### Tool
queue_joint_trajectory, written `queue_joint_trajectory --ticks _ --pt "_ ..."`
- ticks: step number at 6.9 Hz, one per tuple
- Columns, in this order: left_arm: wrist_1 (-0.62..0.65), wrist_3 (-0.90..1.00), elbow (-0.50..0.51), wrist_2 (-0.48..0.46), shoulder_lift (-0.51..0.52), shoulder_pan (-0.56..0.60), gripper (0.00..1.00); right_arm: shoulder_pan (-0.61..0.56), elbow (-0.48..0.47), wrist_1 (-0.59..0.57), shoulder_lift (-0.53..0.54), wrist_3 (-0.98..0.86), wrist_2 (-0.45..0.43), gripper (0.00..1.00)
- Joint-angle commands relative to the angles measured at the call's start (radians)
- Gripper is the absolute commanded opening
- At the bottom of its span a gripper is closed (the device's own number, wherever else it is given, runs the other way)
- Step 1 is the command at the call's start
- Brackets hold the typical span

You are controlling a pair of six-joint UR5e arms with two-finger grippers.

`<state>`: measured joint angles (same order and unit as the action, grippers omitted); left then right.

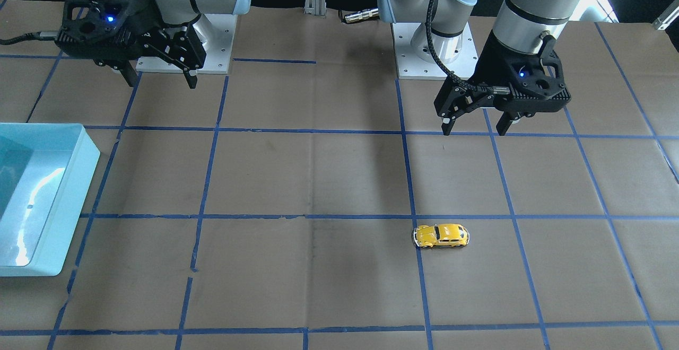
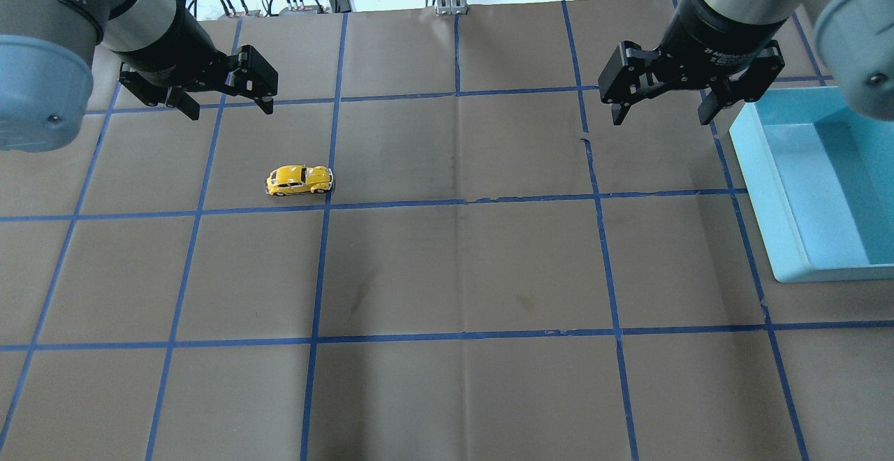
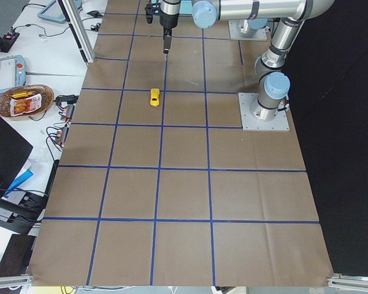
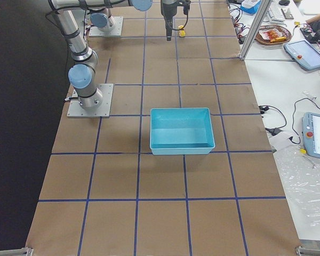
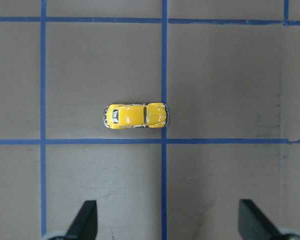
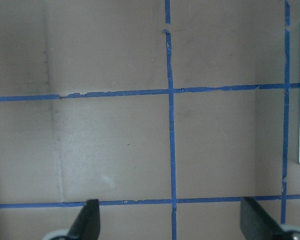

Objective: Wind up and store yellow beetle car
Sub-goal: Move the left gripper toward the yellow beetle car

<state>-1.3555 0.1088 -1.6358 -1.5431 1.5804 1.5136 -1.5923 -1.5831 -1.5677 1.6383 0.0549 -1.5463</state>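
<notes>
The yellow beetle car [image 2: 299, 180] stands on its wheels on the brown table, beside a blue tape line, on my left side. It also shows in the front view [image 1: 441, 236], the left side view [image 3: 154, 97] and the left wrist view [image 5: 136, 115]. My left gripper [image 2: 230, 108] hangs open and empty above the table, short of the car; its fingertips [image 5: 87, 215] frame the bottom of the wrist view. My right gripper [image 2: 660, 120] is open and empty, high over the table next to the light blue bin [image 2: 768, 188].
The light blue bin [image 1: 79, 180] is empty and sits well in from the table's edges on my right; it also shows in the right side view [image 4: 181, 149]. Blue tape lines grid the brown table. Both arm bases [image 1: 424, 53] stand at the near edge.
</notes>
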Motion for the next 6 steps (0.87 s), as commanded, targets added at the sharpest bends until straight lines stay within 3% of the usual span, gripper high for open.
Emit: queue_joint_trajectory --ticks 1,4,6 --pt "0.076 0.445 0.024 0.006 0.108 -0.068 1.00 0.000 0.000 0.000 -0.002 -0.001 0.000 0.99" --pt "0.095 0.929 0.065 0.044 0.234 -0.101 1.00 0.000 0.000 0.000 -0.002 0.000 0.000 0.99" --pt "0.092 1.137 0.060 0.043 0.286 -0.093 1.00 0.002 0.000 0.000 -0.002 -0.001 -0.001 0.99"
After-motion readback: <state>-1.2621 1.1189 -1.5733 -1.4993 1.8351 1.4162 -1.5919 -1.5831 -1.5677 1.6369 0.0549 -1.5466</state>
